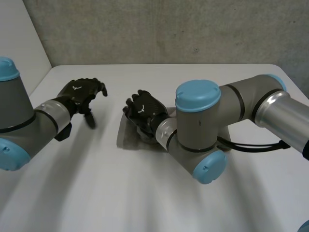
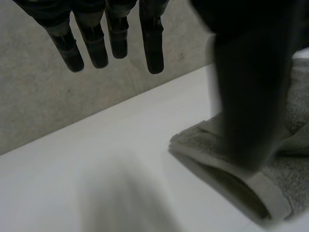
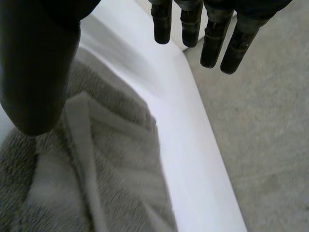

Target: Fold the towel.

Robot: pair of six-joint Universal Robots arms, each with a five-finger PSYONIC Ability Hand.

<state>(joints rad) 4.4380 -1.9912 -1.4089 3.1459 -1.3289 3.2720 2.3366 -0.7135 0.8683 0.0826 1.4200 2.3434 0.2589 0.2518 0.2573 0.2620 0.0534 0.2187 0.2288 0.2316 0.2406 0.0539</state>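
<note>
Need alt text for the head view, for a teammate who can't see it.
A folded grey towel lies on the white table with the right hand over it, fingers relaxed and holding nothing. The left hand is beside the towel, over bare table, also open.

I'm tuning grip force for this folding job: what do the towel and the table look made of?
The towel looks like grey terry cloth, probably cotton: matte, fuzzy pile with a flatter woven band along the hem. The table looks like a hard, smooth white board, perhaps laminate or painted: even colour, no grain, faint sheen; which one stays open.
</note>
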